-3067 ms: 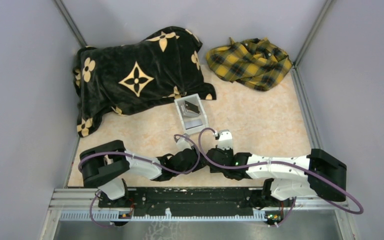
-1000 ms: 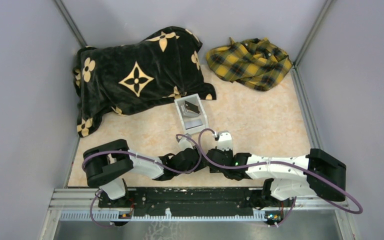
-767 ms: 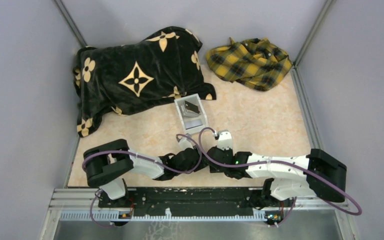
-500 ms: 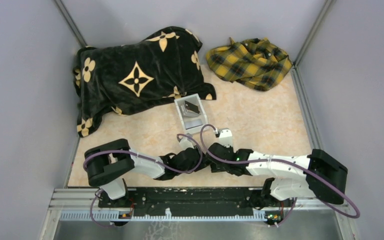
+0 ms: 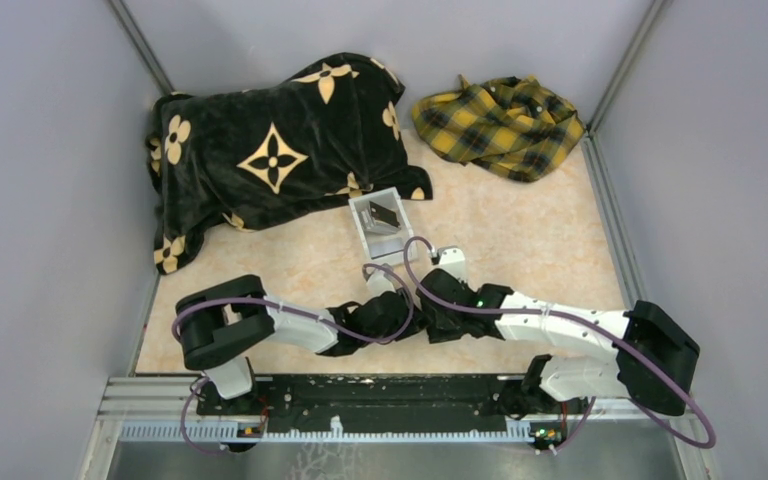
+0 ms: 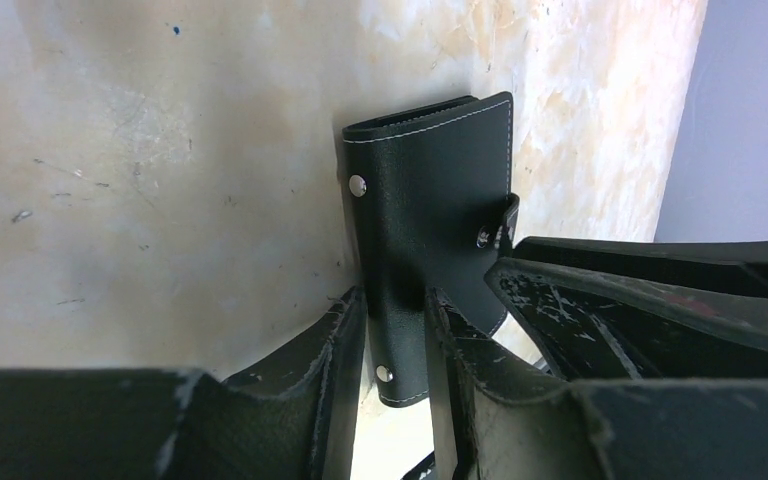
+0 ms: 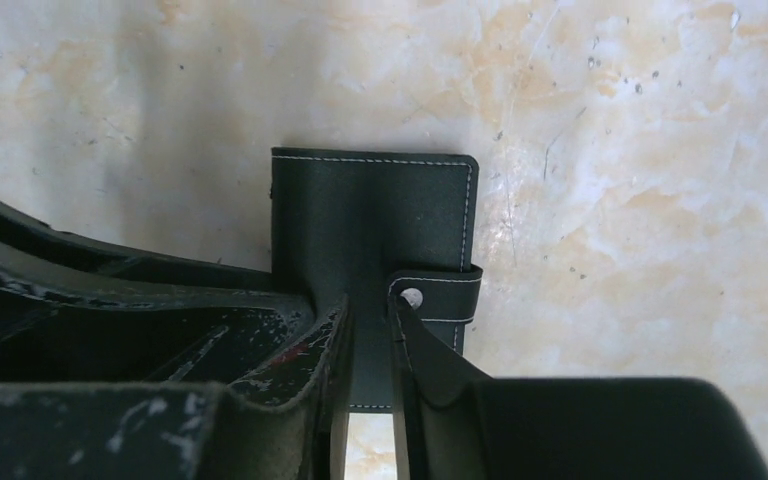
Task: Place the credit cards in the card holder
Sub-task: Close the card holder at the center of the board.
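Note:
The card holder [image 7: 370, 215] is a black folded wallet with white stitching and a strap clasp [image 7: 440, 290] on its right edge. My right gripper [image 7: 368, 330] is slightly open over its near end, just left of the clasp. My left gripper [image 6: 395, 330] is shut on the card holder's [image 6: 430, 210] other end. In the top view both grippers meet at the table's front middle, left [image 5: 385, 300] and right [image 5: 440, 290], and hide the wallet. The credit cards, one dark [image 5: 384, 214] and one pale [image 5: 388, 237], lie in a clear-white box [image 5: 363, 226] just beyond the grippers.
A black blanket with gold flower patterns [image 5: 270, 150] lies at the back left. A yellow plaid cloth [image 5: 500, 125] lies at the back right. Grey walls close in the table on three sides. Purple cables [image 5: 410, 265] loop over both wrists.
Both wrists have shifted a little away from the bases, toward the box, and the right arm's elbow has swung right. Both grippers remain together over the wallet.

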Robot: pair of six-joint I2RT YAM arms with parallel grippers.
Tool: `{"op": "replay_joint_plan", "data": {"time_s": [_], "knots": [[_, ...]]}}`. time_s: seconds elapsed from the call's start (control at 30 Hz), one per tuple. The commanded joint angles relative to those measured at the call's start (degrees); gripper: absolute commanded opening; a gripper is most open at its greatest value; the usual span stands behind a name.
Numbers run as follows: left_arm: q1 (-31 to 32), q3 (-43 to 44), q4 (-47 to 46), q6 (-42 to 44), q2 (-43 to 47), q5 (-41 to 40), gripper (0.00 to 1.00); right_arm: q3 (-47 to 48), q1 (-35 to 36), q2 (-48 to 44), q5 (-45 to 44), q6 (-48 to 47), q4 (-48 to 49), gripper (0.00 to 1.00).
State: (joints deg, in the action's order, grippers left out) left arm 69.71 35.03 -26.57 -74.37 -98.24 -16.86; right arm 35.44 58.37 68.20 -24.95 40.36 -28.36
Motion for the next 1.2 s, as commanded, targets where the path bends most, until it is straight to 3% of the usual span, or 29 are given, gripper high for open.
{"op": "replay_joint_plan", "data": {"time_s": [0.0, 0.13, 0.6, 1.17], "knots": [[0.0, -1.4, 11.4, 2.6, -4.0, 0.8, 0.36, 4.1, -0.2, 0.0, -0.5, -2.4, -1.4, 0.22], [0.0, -1.5, 11.5, 2.5, -4.3, 0.7, 0.36, 4.4, -0.2, 0.3, -1.4, -2.6, -1.7, 0.27], [-0.6, -2.2, 10.8, 2.3, -4.7, 0.7, 0.36, 6.2, -0.2, -3.6, -5.7, -4.3, -6.2, 0.27], [-0.7, -2.2, 10.0, 2.3, -5.5, 1.4, 0.36, 5.1, -0.2, -5.3, -7.5, -1.9, -10.2, 0.36]]}}
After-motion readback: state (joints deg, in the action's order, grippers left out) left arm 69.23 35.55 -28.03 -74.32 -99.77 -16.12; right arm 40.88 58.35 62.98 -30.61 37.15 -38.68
